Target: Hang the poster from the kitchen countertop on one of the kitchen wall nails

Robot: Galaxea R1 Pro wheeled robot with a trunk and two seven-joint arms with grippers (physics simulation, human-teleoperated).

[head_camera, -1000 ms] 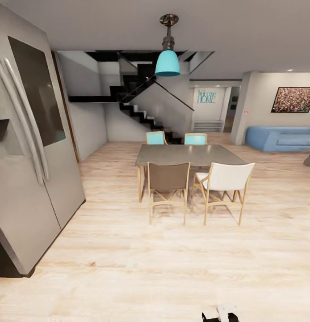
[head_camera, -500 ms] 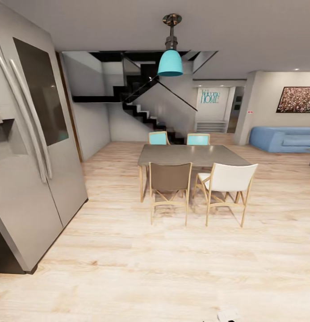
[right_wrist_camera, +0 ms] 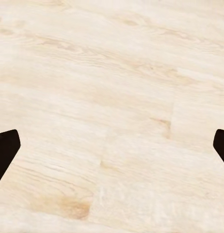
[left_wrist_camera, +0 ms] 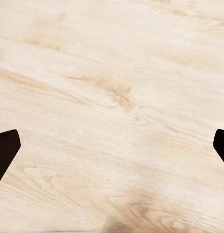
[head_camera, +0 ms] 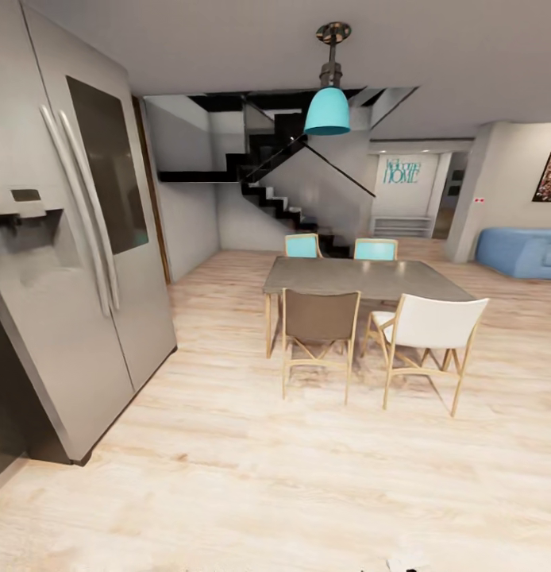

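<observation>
Pale wood floor runs through an open dining area: steel fridge at left, grey dining table with four chairs, teal pendant lamp. Poster partly in view at far right, countertop not, so the countertop's direction from either arm unknowable. Both wrist views: jaws wide, empty, over floorboards; far wall sign reads "welcome HOME"

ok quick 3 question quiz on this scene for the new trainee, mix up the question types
1. True or false: four chairs stand around the dining table.
2. What colour is the pendant lamp? A red, B turquoise, C yellow
3. Fill in: both wrist views look down at a bare light ____ floor.

Key
1. True: a brown chair and a white chair in front, two turquoise chairs behind.
2. B
3. Wood. The left gripper and right gripper hang open and empty.
</observation>
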